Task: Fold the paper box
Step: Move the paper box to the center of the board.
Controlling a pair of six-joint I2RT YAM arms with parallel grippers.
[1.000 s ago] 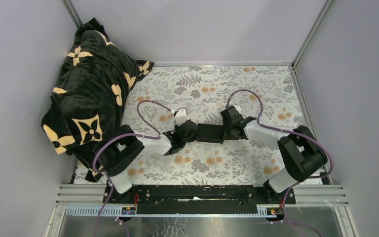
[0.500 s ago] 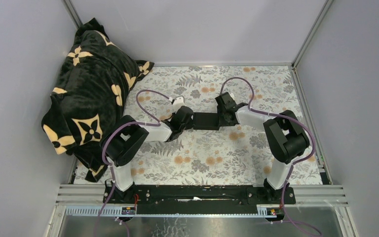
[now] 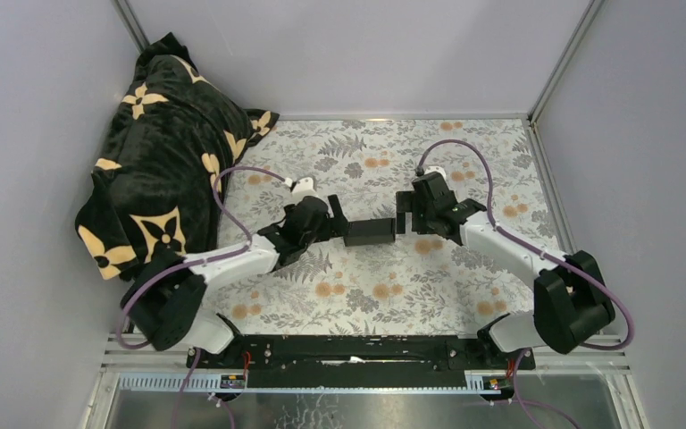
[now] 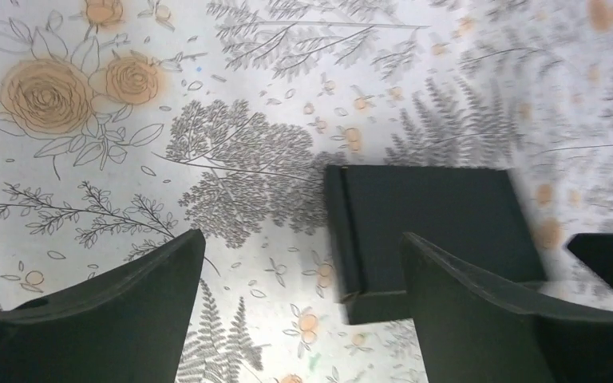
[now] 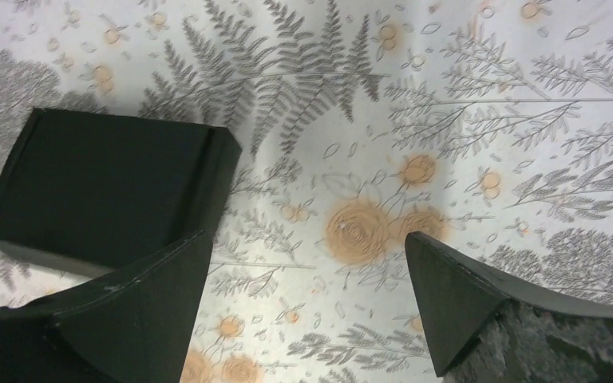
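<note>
The paper box [image 3: 371, 231] is a small closed black card box lying flat on the floral table cover, midway between both arms. My left gripper [image 3: 338, 219] stands open just off its left end, and my right gripper [image 3: 404, 216] stands open just off its right end. The left wrist view has the box [image 4: 431, 227] ahead and to the right, its near left corner showing in the gap of my open left gripper [image 4: 299, 255]. In the right wrist view the box [image 5: 104, 179] lies to the left, partly behind the left finger [image 5: 128, 311] of my open right gripper [image 5: 303, 247]. Neither gripper holds it.
A black plush blanket with cream flower motifs [image 3: 165, 170] is heaped at the back left, over the table's edge. Grey walls close in the left, back and right sides. The floral cover [image 3: 366, 295] spreads between the box and the arm bases.
Both grippers have opened wide and let go of the box, which now rests on the cover slightly nearer the bases. Both arms' elbows have swung outward and down.
</note>
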